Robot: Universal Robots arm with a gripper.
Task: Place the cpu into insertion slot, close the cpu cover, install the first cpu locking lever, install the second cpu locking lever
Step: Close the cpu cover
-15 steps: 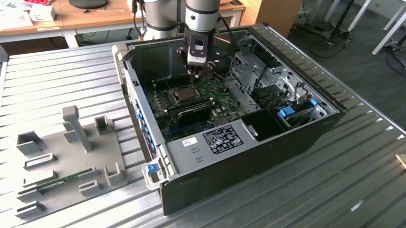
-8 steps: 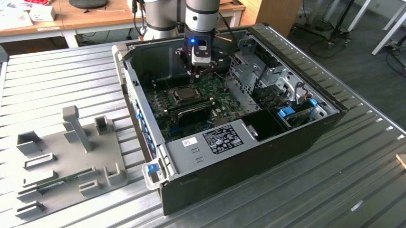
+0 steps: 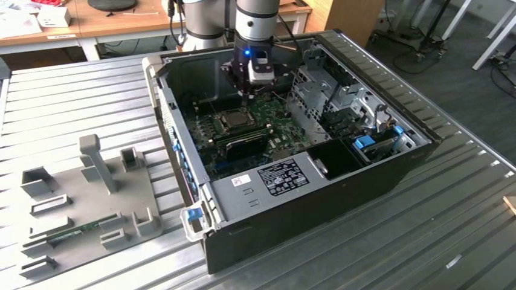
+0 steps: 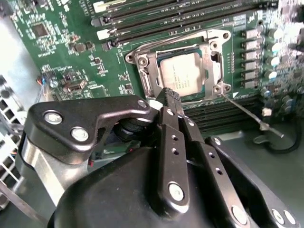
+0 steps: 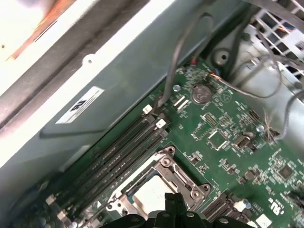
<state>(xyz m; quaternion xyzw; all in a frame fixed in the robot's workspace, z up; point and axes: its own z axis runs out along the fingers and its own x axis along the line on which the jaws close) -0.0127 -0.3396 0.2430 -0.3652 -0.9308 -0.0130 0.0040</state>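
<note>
The cpu (image 4: 184,71) lies flat in the insertion slot (image 4: 212,66) on the green board, silver top up. The cpu cover (image 4: 146,71) is folded down around it as a silvery frame. One thin wire locking lever (image 4: 247,111) sticks out free from the socket's corner, away from the board. My gripper (image 4: 170,93) hovers just above the socket's edge with its fingers pressed together and nothing between them. The exterior view has the gripper (image 3: 256,90) inside the open computer case, above the socket (image 3: 236,119). In the first wrist view the fingertips (image 5: 175,199) overlap the cover's edge.
Long black memory slots (image 4: 156,19) run beside the socket. Loose cables (image 5: 180,57) hang along the case wall (image 5: 118,85). Drive bays (image 3: 339,103) fill the case on the exterior view's right. A grey fixture plate (image 3: 81,199) lies on the metal table (image 3: 387,241) at the exterior view's left.
</note>
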